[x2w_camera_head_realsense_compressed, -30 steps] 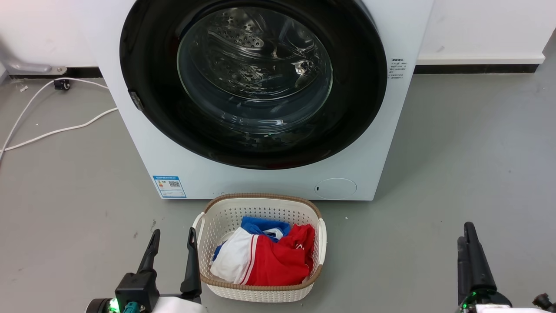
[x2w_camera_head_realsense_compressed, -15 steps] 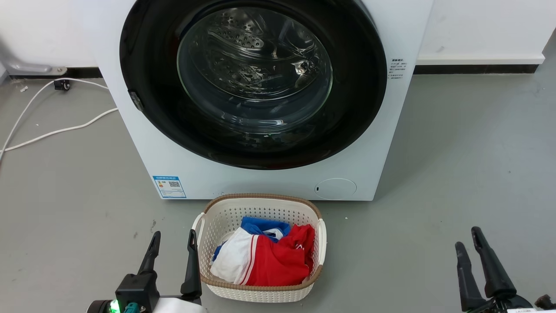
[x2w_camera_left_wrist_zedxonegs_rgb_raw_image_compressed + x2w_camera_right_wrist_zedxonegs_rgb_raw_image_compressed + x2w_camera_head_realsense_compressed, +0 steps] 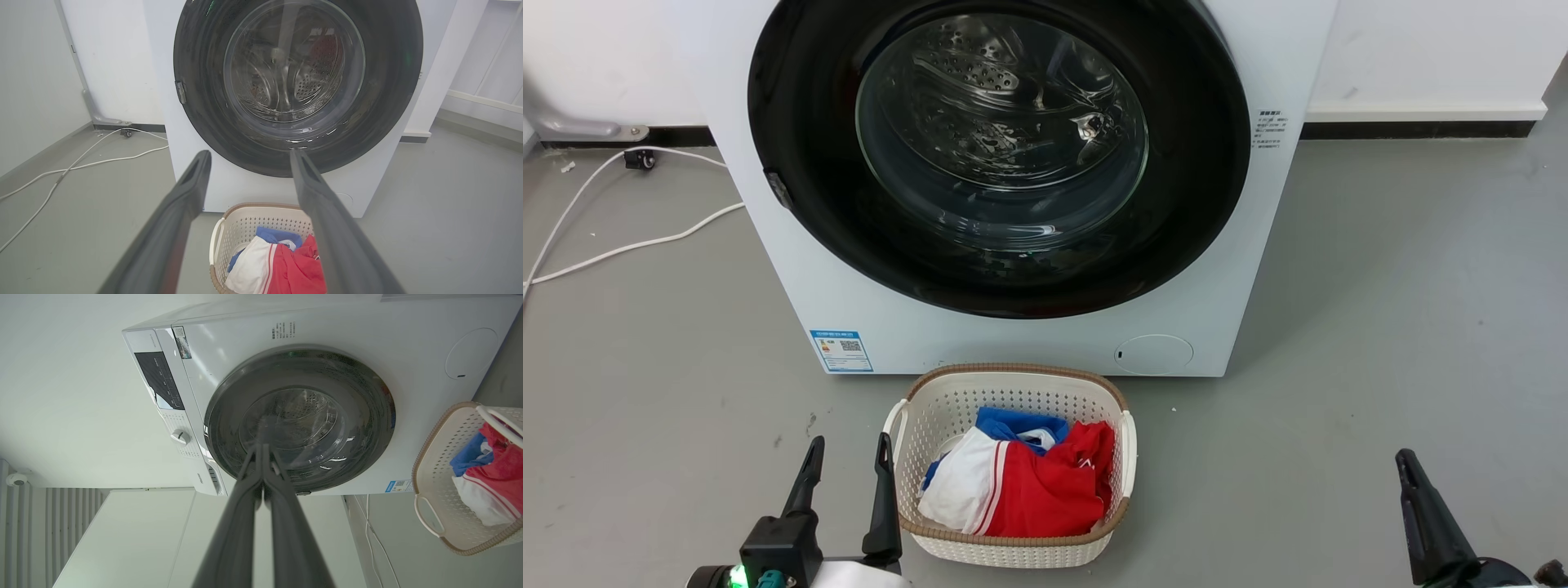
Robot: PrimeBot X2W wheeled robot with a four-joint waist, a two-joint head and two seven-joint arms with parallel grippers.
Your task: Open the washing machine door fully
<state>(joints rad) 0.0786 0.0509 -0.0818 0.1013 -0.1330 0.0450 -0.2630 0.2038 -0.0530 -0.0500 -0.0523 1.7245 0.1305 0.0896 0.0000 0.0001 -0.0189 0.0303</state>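
Since half a second ago the right gripper (image 3: 1405, 459) has changed its look in the head view. Then its two dark fingers stood visibly apart; now they read as a single dark wedge, a little lower and farther right. In the right wrist view these fingers (image 3: 245, 506) are pressed together up to their tips, holding nothing, and the room lies on its side around them. The left gripper (image 3: 849, 441) has not shifted. Its fingers (image 3: 179, 212) are spread wide with nothing between them, and the laundry basket (image 3: 1013, 369) stands just beside its right finger with the red, white and blue clothes (image 3: 1029, 482) inside. The washing machine door (image 3: 1001, 155) sits as before, shut flat against the front of the washing machine (image 3: 1013, 343). It is well beyond both pairs of fingertips and touched by neither. In the left wrist view the door (image 3: 296, 73) rises past the tips of the spread fingers, its lower rim showing in the gap between them. In the right wrist view the closed tips lie over the door's glass centre (image 3: 300, 418). Basket, clothes and the white cable (image 3: 629, 245) on the floor beyond the left fingers lie unchanged.
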